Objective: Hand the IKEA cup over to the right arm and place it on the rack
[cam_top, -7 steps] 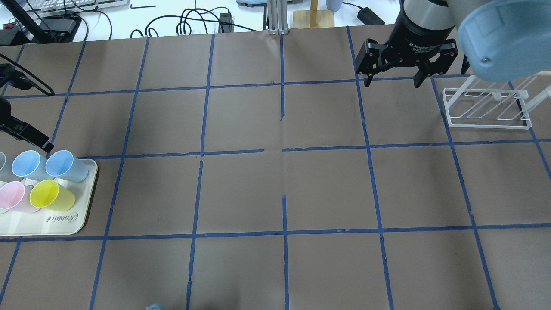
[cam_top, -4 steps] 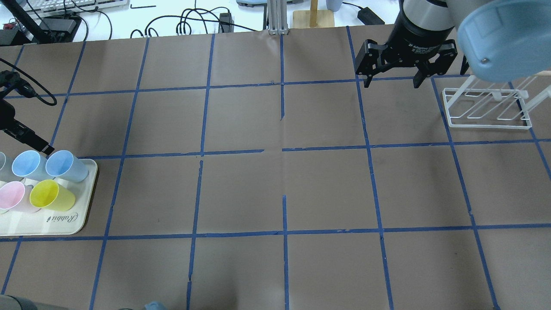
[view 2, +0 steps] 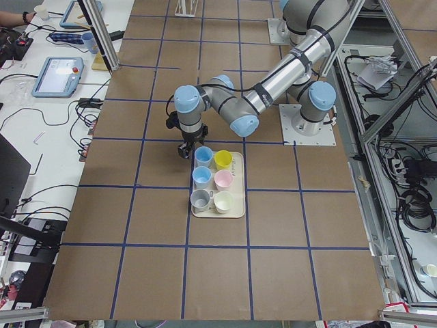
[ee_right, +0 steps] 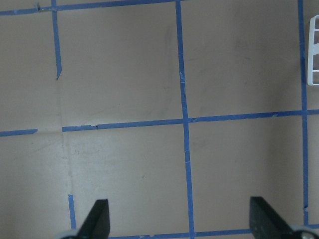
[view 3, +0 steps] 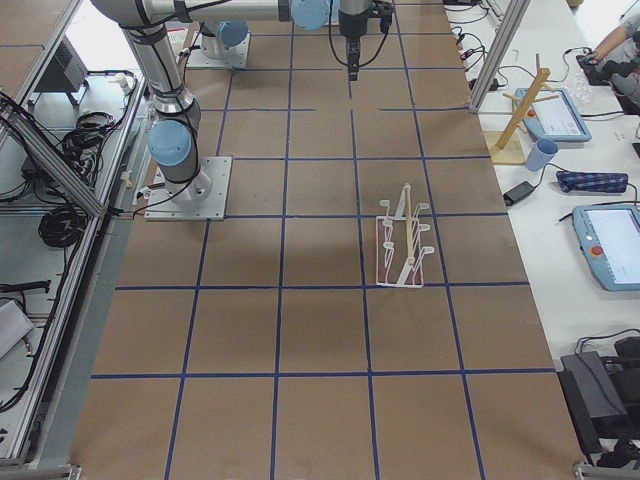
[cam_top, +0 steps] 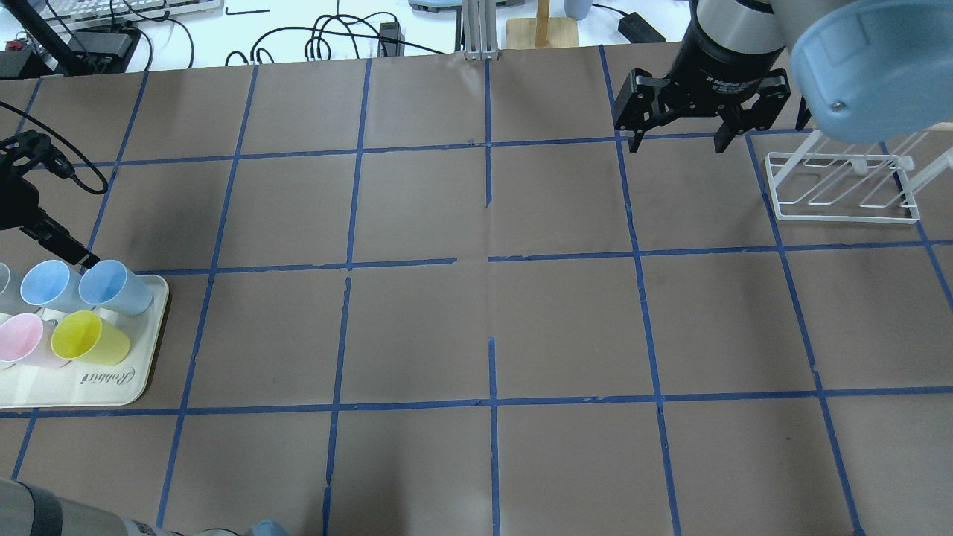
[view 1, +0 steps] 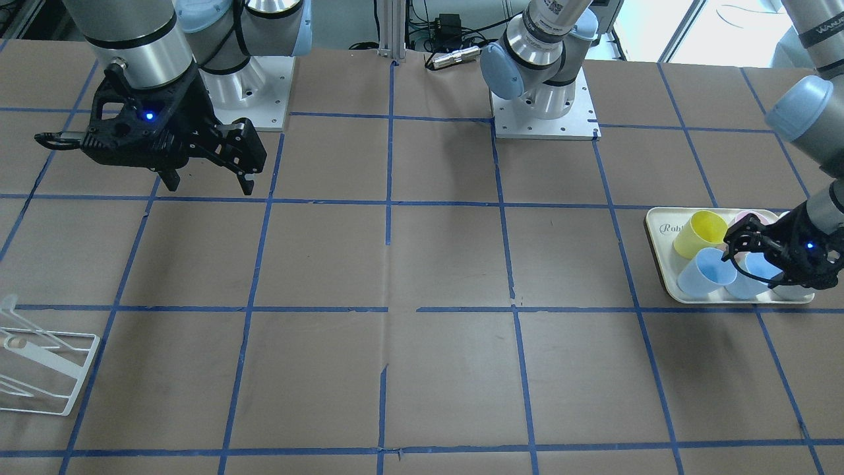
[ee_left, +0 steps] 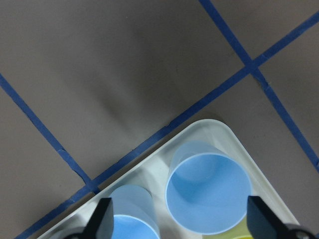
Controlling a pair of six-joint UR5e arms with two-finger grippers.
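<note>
Two pale light-blue IKEA cups [cam_top: 112,286] [cam_top: 46,284] stand upright on a cream tray [cam_top: 112,387] at the table's left end. They also show in the front view [view 1: 702,274] [view 1: 752,280]. My left gripper [view 1: 752,254] hovers open over them, touching neither. In the left wrist view its fingers [ee_left: 102,219] flank the corner cup [ee_left: 208,194] from above. My right gripper [cam_top: 674,140] hangs open and empty above the table, left of the white wire rack [cam_top: 845,202]. The rack holds no cup and also shows in the right-side view [view 3: 402,245].
A yellow cup [cam_top: 82,336] and a pink cup [cam_top: 18,341] share the tray, with more cups showing in the left-side view [view 2: 208,199]. The tray's corner lies near a blue tape line [ee_left: 149,144]. Cables and devices lie beyond the table's far edge [cam_top: 335,37].
The left wrist and its cable have shifted slightly above the tray, and part of the left arm has come into the bottom-left corner. The right arm has not moved.
</note>
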